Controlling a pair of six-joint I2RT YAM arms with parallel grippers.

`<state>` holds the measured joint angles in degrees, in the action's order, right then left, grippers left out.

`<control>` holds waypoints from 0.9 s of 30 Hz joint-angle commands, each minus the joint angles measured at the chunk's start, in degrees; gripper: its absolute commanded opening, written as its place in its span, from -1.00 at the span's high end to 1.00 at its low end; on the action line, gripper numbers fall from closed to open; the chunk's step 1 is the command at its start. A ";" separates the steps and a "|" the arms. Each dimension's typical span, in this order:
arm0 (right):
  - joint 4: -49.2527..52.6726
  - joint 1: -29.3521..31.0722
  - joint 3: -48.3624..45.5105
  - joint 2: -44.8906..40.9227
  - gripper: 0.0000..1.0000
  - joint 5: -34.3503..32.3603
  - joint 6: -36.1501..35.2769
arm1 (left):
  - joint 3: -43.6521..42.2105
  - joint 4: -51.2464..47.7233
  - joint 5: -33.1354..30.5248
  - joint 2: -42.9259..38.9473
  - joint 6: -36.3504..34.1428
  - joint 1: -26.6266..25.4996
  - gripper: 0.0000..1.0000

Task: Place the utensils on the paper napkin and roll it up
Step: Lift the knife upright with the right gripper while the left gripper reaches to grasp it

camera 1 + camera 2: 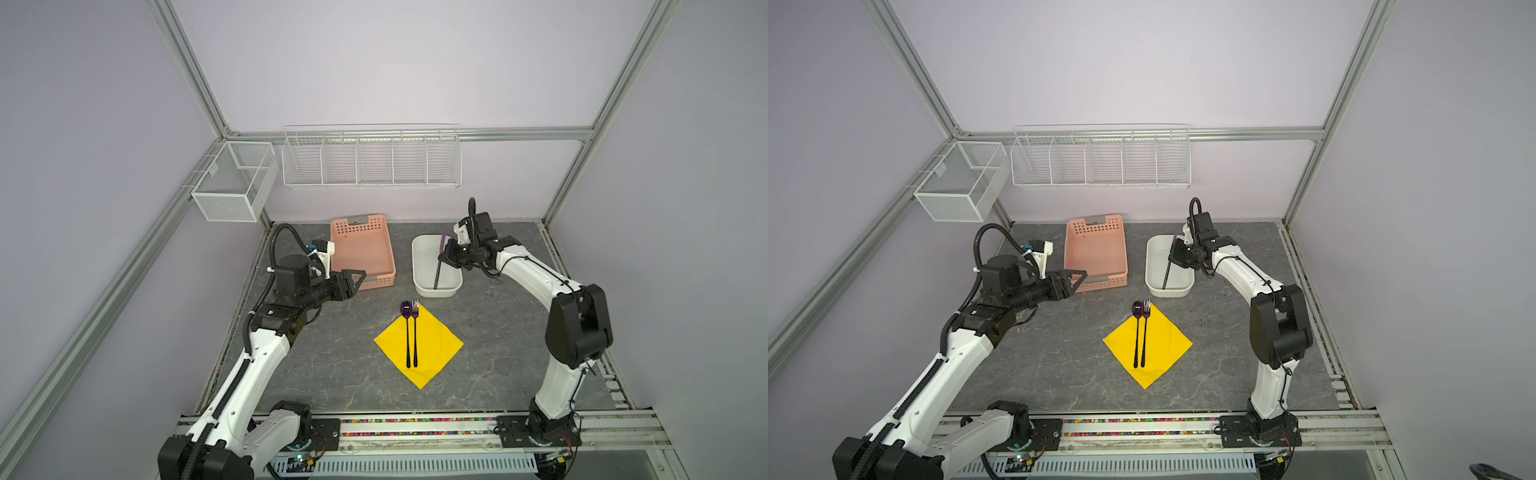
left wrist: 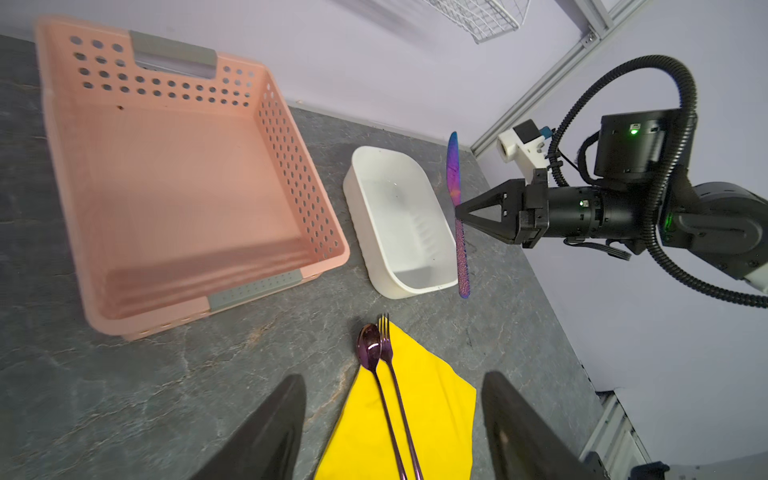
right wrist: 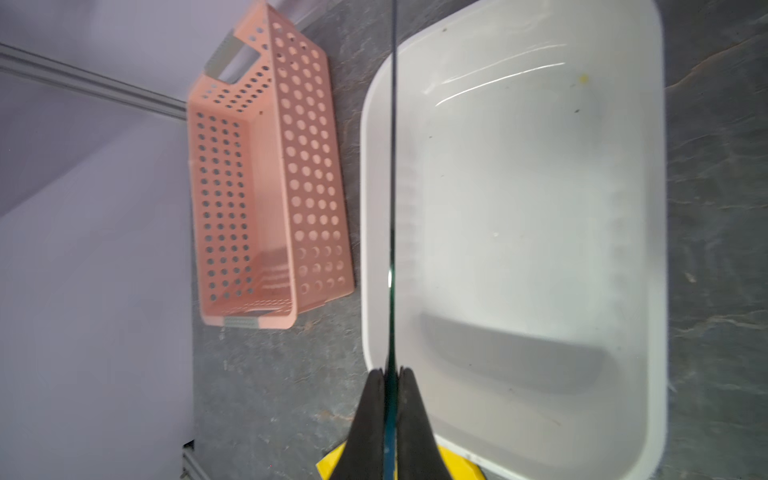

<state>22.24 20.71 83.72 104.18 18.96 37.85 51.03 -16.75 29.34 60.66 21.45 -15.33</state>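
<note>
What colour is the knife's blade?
The knife has a shimmery blue-purple blade with a pink patch; the left wrist view shows it best.

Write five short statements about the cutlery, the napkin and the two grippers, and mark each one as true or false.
1. The spoon and the fork lie side by side, handles on the yellow napkin. True.
2. The knife lies on the napkin too. False: the right gripper is shut on it, in the air near the white tub.
3. The left gripper is open and holds nothing. True.
4. The napkin is rolled up. False: it lies flat.
5. In both top views the tub stands left of the pink basket. False: it stands to the right of it.
</note>
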 commanded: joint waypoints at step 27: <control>-30.87 6.24 -15.34 -33.32 0.86 29.26 -5.86 | 10.54 20.21 14.38 10.94 -0.79 -21.64 -0.28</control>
<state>-3.86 26.15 68.88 73.19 44.99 32.93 59.05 1.85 42.37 71.00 22.98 -36.25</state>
